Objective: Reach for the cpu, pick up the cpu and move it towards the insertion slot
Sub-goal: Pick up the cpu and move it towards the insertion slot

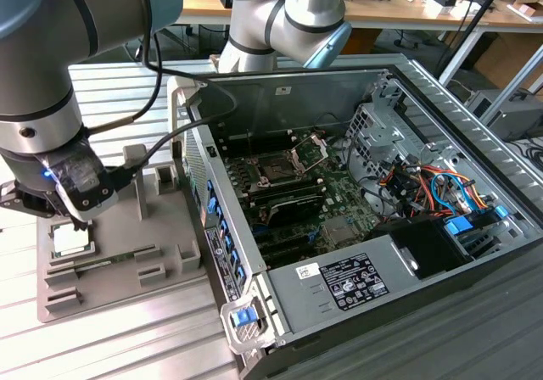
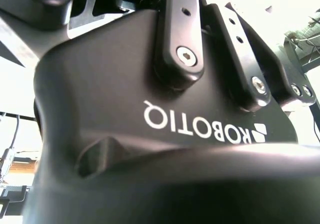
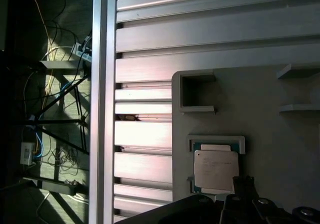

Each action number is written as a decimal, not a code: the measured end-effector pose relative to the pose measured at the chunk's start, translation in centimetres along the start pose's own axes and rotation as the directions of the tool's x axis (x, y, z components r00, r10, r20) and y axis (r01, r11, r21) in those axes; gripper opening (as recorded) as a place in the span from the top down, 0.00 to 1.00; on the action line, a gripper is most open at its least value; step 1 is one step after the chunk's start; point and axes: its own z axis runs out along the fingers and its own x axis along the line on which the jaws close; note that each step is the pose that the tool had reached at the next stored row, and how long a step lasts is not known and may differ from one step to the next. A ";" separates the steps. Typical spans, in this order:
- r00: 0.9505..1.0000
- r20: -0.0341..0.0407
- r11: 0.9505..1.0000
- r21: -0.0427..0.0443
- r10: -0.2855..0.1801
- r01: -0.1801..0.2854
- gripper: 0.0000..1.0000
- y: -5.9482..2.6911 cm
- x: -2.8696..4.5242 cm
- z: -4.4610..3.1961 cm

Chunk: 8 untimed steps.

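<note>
Our gripper (image 1: 61,215) hangs low over the grey tray (image 1: 127,261) at the end of the big grey arm (image 1: 51,49). The gripper is shut. The cpu (image 1: 71,239) is just under the gripper. It lies flat in its little corner holder on the tray, with its silver face up. We cannot tell if the gripper is touching it.

In the first wrist view we see the cpu (image 3: 216,170) right next to the black tip of the gripper (image 3: 245,204). It sits near the edge of the tray (image 3: 280,149), and the tray rests on the ribbed metal table (image 3: 200,24).

The insertion slot (image 1: 276,172) is well apart from the gripper, off to the exterior view's right. It is a dark square inside the open computer case (image 1: 288,108), and its shiny frame (image 1: 310,147) is tipped up.
</note>
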 end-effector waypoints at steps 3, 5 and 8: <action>1.000 0.000 1.000 0.000 0.000 0.000 0.89 0.00 0.03 0.08; 1.000 0.000 1.000 0.000 0.000 0.000 0.89 0.00 0.05 0.12; 1.000 0.000 1.000 0.000 0.000 0.000 0.89 -0.01 0.08 0.21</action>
